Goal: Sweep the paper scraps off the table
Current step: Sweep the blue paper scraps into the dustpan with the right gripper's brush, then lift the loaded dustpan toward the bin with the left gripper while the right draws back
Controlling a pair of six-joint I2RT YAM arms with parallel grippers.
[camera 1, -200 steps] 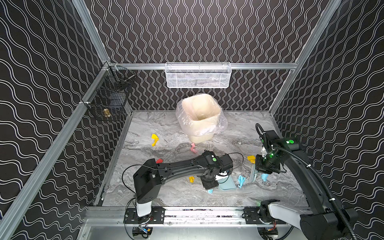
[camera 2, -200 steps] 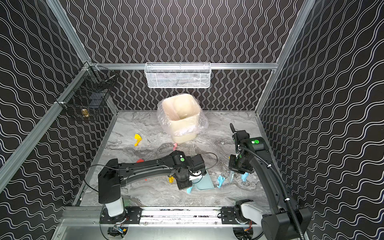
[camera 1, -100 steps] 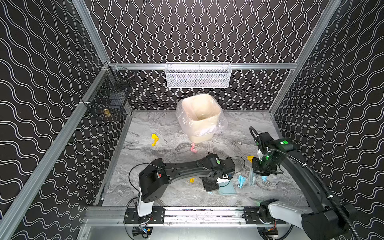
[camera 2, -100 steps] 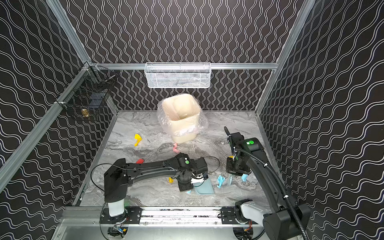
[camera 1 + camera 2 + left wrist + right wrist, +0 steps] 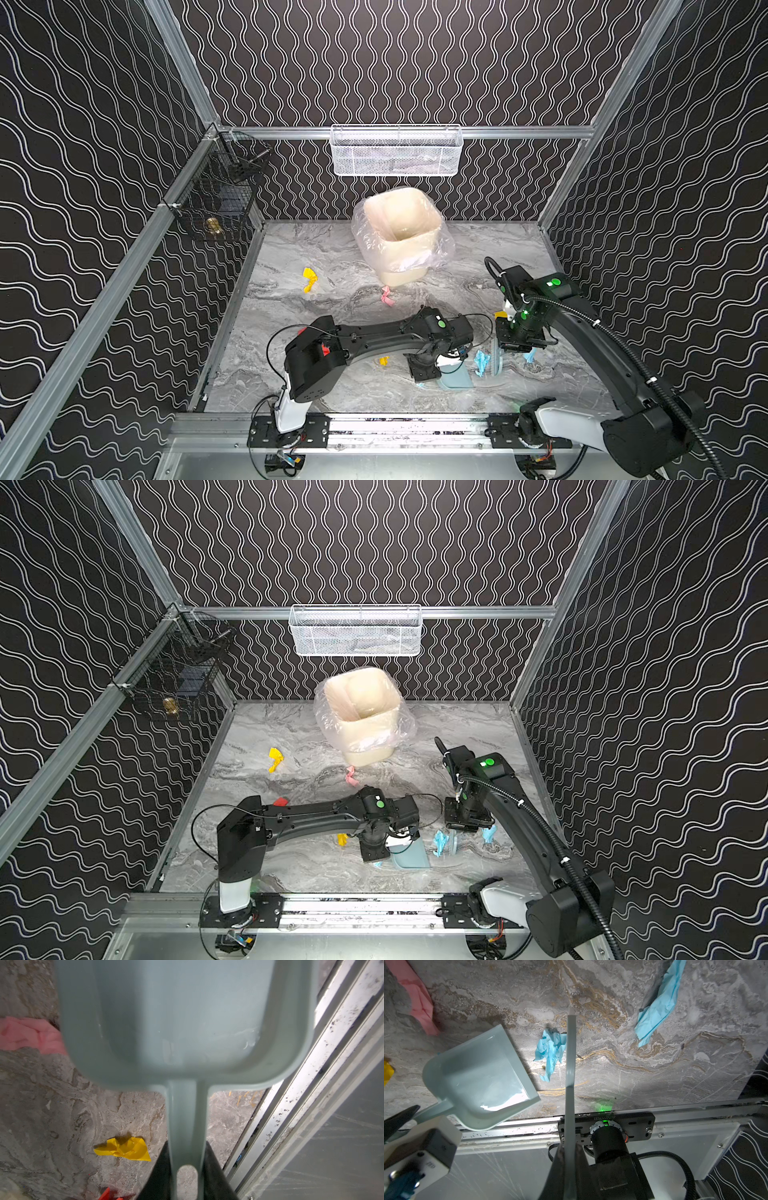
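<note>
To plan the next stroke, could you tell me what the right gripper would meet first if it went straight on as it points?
The right gripper, shut on the brush, points down at the table; the brush would probably press into it first, just beside a crumpled blue scrap.

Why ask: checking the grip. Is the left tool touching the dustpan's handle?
Touching. Left wrist view shows the dustpan handle pinched between fingers of the left tool.

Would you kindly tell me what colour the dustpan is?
Pale blue-green dustpan, clearest in the right wrist view.
</note>
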